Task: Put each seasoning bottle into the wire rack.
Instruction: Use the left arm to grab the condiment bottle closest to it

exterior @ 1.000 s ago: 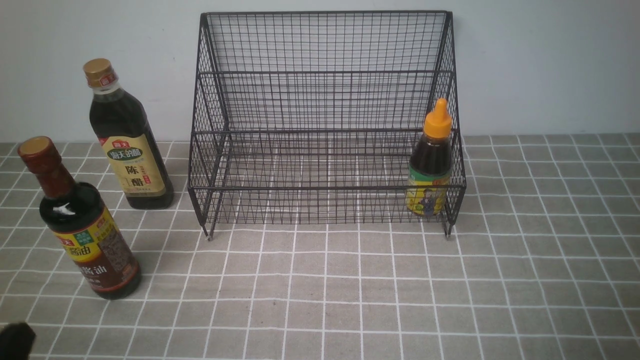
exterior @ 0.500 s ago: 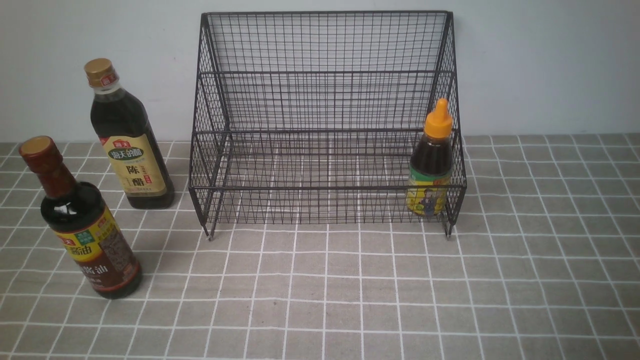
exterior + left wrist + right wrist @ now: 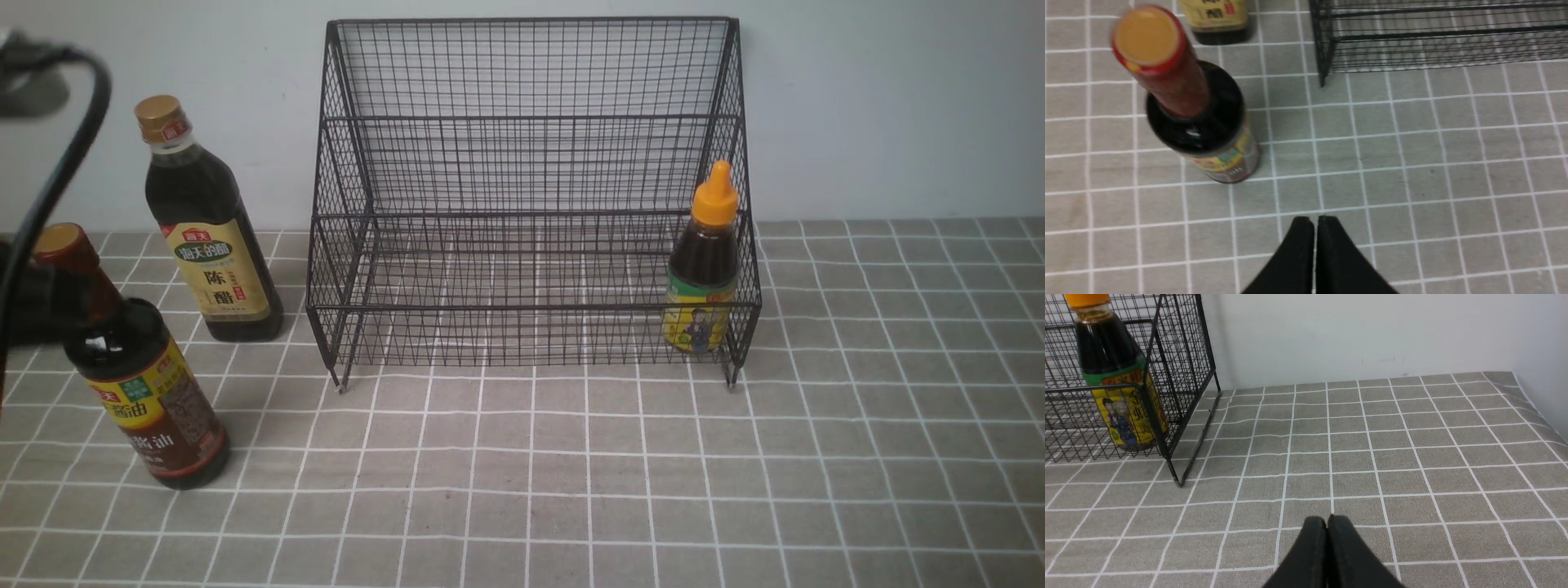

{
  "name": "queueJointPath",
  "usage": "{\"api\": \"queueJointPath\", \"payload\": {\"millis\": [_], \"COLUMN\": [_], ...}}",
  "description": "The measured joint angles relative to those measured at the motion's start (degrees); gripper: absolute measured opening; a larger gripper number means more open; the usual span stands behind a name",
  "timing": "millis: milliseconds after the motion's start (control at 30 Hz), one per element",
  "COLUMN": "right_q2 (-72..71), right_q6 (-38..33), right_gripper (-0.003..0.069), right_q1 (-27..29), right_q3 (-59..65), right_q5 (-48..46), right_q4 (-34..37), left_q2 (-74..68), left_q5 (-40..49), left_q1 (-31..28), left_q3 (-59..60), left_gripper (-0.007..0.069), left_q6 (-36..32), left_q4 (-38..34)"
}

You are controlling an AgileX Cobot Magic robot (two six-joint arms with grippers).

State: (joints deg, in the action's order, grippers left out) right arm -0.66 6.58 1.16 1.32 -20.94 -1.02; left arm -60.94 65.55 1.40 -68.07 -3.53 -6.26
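seasoning bottles: 3, all dark liquid, all upright. 1 is in the wire rack (image 3: 531,308), 2 are out on the tabletop (image 3: 571,474).
orange-cap bottle (image 3: 704,278): in the rack's lower front tier, at the right end, close against the right side mesh. From the right gripper (image 3: 1327,520) it is ahead and well apart, behind the front rail. Its green and yellow label faces out.
brown-red neck bottle (image 3: 143,384): on the tabletop, left of the rack and apart from it. It is the bottle nearest the left gripper (image 3: 1314,222), ahead of the fingertips and off their line. There is a clear gap and no contact. The left wrist view sees it from above, cap top showing. Yellow-red label.
gold-cap bottle (image 3: 208,245): on the tabletop near the rack's left side. From the left gripper it sits beyond the brown-red neck bottle. Only its base and lower label edge show in the left wrist view.
left gripper: jaws pressed together, nothing between them, over bare tabletop.
right gripper: jaws pressed together, nothing held, over bare tabletop. The rack's right front foot is ahead of it and apart.
wire rack: black mesh, 2 stepped tiers, tall back near the wall (image 3: 898,106), short feet on the tabletop. Its left front corner is ahead of the left gripper, further off than the brown-red neck bottle.
black cable (image 3: 64,175): arcs down the left edge of the front view, past the cap of the brown-red neck bottle.
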Motion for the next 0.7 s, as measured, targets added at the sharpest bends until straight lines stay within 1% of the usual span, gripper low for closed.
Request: {"api": "queueJointPath", "payload": {"millis": [100,200,300,433,500,567,600,667,700], "right_q2": [0.0,0.0,0.0,0.0,0.0,0.0,0.0,0.0,0.0], "right_q6": [0.0,0.0,0.0,0.0,0.0,0.0,0.0,0.0,0.0], "right_gripper": [-0.0012,-0.0012,-0.0012,-0.0012,-0.0012,-0.0012,-0.0012,-0.0012,-0.0012], "right_q1": [0.0,0.0,0.0,0.0,0.0,0.0,0.0,0.0,0.0], "right_q3": [0.0,0.0,0.0,0.0,0.0,0.0,0.0,0.0,0.0], "right_q5": [0.0,0.0,0.0,0.0,0.0,0.0,0.0,0.0,0.0], "right_q4": [0.0,0.0,0.0,0.0,0.0,0.0,0.0,0.0,0.0], "left_q2": [-4.0,-9.3,-13.1,-17.6,-19.4,-20.8,-20.9,-21.9,-22.1], "left_q5": [2.5,4.9,5.7,5.9,5.5,4.6,4.6,4.0,3.9], "left_q1": [0.0,0.0,0.0,0.0,0.0,-0.1,-0.1,-0.1,-0.1], "left_q3": [-6.1,-11.7,-15.5,-17.0,-17.2,-17.2,-17.2,-17.2,-17.2], "left_gripper": [-0.0007,-0.0007,-0.0007,0.0003,0.0034,0.009,0.0097,0.0202,0.0223], "left_q6": [0.3,2.2,4.5,5.5,5.6,5.7,5.7,5.8,5.8], "left_q4": [2.8,6.3,10.0,14.0,15.7,16.4,16.4,16.5,16.5]}}
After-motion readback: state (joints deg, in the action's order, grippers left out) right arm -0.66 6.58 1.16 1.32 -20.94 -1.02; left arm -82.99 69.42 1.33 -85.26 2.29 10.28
